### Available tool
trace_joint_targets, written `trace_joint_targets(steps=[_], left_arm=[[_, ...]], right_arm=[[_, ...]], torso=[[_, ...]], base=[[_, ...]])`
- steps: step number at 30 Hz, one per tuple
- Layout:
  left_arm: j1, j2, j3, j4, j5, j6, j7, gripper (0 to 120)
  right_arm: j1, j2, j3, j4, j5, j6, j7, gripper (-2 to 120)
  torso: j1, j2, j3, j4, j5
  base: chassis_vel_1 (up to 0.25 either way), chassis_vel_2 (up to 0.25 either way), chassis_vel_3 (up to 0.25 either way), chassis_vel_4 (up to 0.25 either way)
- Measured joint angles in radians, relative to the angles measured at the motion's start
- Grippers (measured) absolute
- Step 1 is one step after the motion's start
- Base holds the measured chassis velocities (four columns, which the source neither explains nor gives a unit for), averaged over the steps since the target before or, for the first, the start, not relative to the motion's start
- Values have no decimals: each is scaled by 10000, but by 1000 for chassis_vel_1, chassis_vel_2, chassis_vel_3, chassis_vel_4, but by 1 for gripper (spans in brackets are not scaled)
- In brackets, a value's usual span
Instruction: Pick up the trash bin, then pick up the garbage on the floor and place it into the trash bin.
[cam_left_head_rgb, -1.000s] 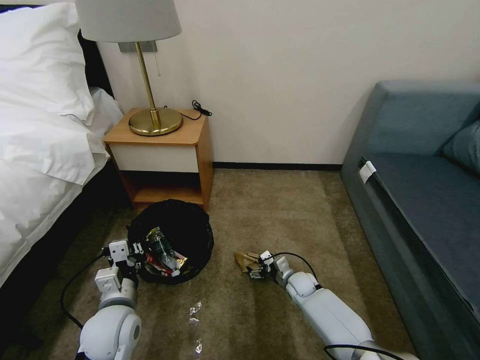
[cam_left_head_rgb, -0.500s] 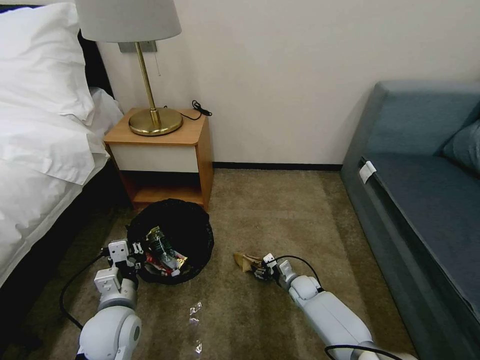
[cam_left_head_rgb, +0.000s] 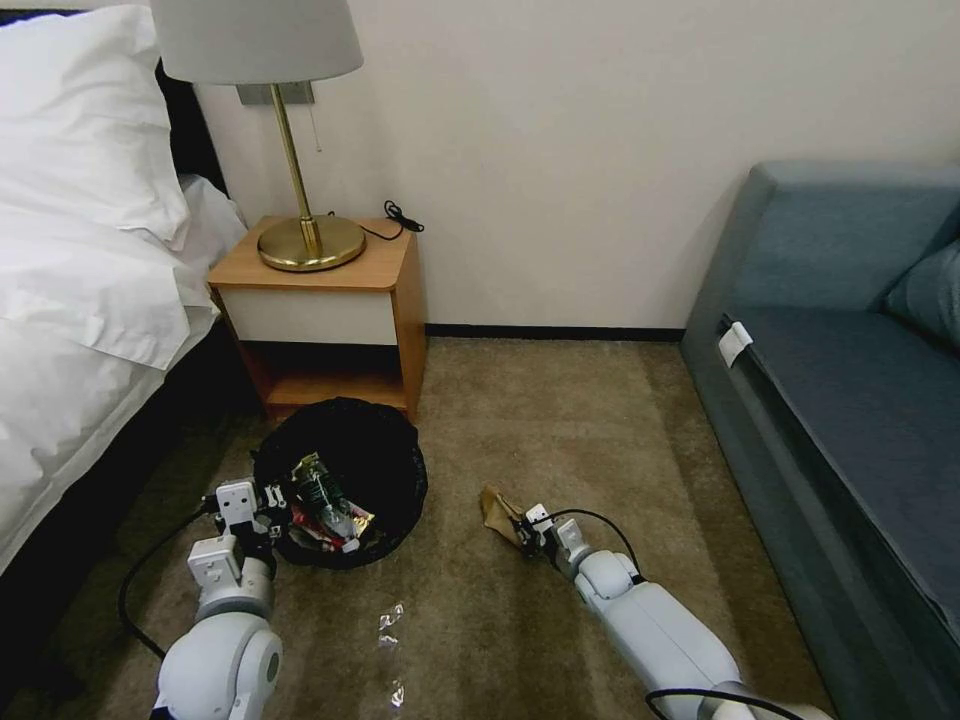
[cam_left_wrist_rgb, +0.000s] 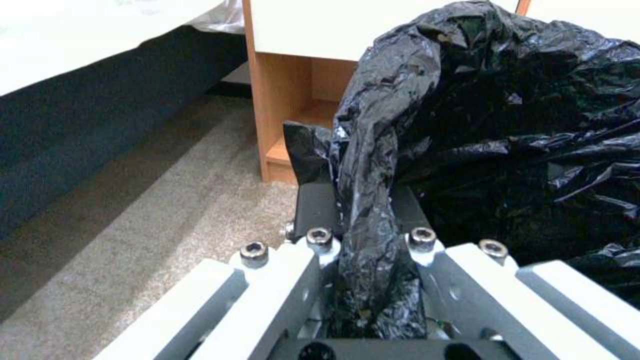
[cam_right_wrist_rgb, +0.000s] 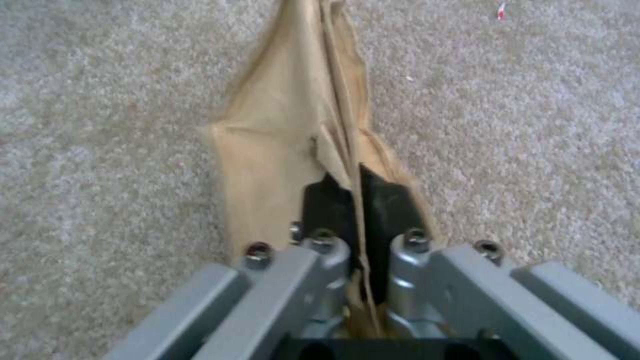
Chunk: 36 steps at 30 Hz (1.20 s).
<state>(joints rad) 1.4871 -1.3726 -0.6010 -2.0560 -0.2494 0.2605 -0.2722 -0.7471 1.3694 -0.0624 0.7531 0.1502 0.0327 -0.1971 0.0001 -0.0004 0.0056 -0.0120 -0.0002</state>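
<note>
Brown paper is pinched flat between your right gripper (cam_right_wrist_rgb: 360, 200) fingers, which are clamped on the near end of the brown paper bag (cam_left_head_rgb: 497, 508). From the grip the bag runs straight out ahead of the fingers, its long axis in line with the gripper, its far end trailing toward the carpet (cam_left_head_rgb: 560, 420). Look across to your left now: the trash bin (cam_left_head_rgb: 345, 470) sits well apart from the bag, on the left side, in front of the nightstand (cam_left_head_rgb: 330, 300). Your left gripper (cam_left_wrist_rgb: 363, 200) has its fingers closed on the black liner at the near rim. So the bag has to travel sideways, leftward, to get over that opening. Wrappers (cam_left_head_rgb: 325, 515) and a bottle already lie inside. Small clear scraps (cam_left_head_rgb: 390, 620) rest on the carpet between your arms.
</note>
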Motion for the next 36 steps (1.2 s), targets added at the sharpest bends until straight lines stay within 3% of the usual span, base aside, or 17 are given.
trace_joint_targets(steps=[13, 21, 31, 36], left_arm=[[6, -20, 10, 31, 5, -1, -9, 4], [8, -9, 23, -13, 2, -1, -9, 4], [33, 41, 19, -2, -26, -29, 8, 4], [-1, 39, 40, 57, -32, -39, 14, 4]], right_arm=[[8, 122, 299, 179, 60, 204, 164, 0], [209, 152, 755, 1009, 598, 246, 663, 0], [182, 331, 1063, 2481, 1533, 1016, 1631, 0], [4, 408, 575, 4177, 2229, 1049, 2451, 0]], torso=[[0, 0, 0, 0, 0], [0, 0, 0, 0, -1], [0, -1, 0, 0, -1], [0, 0, 1, -1, -1]], base=[[0, 0, 0, 0], [0, 0, 0, 0], [0, 0, 0, 0], [0, 0, 0, 0]])
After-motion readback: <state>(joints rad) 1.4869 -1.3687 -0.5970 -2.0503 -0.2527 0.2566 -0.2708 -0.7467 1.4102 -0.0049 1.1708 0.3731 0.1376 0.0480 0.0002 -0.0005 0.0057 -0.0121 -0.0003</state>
